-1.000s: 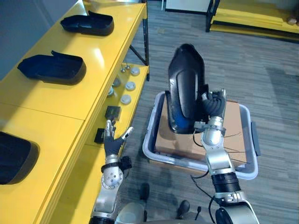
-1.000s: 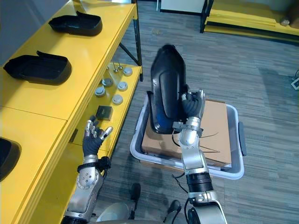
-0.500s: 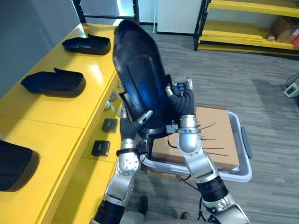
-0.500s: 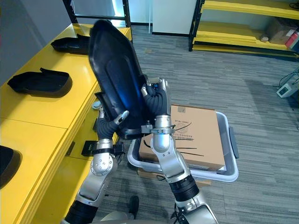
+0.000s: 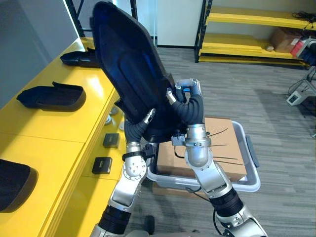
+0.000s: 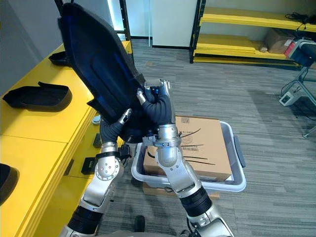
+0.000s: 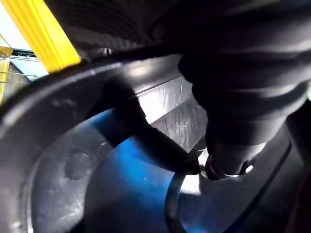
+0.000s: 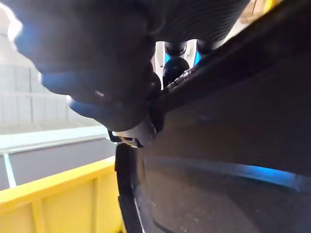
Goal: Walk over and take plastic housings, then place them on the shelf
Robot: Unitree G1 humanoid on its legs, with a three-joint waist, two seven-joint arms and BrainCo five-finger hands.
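Note:
I hold a large black plastic housing (image 5: 128, 69) up in front of me with both hands, tilted so its top leans over the yellow shelf (image 5: 64, 123) on my left. My left hand (image 5: 134, 129) is curled round its lower edge from below. My right hand (image 5: 186, 106) grips the housing's right rim. The glossy black shell fills the space just past the left hand (image 7: 97, 184), and its rim runs close by the right hand (image 8: 233, 145). Three more black housings lie on the shelf top: one far (image 5: 79, 58), one in the middle (image 5: 52, 96), one near (image 5: 15, 182).
A grey bin (image 5: 249, 180) holding a cardboard box (image 5: 222, 158) stands on the floor to my right. Two small black boxes (image 5: 102, 164) sit on the shelf's lower level. Yellow racks (image 5: 252, 17) line the back wall, with open grey floor between.
The view has lifted. My left hand rose from beside the shelf and took hold of the housing's lower end. The housing went up and tipped left toward the shelf.

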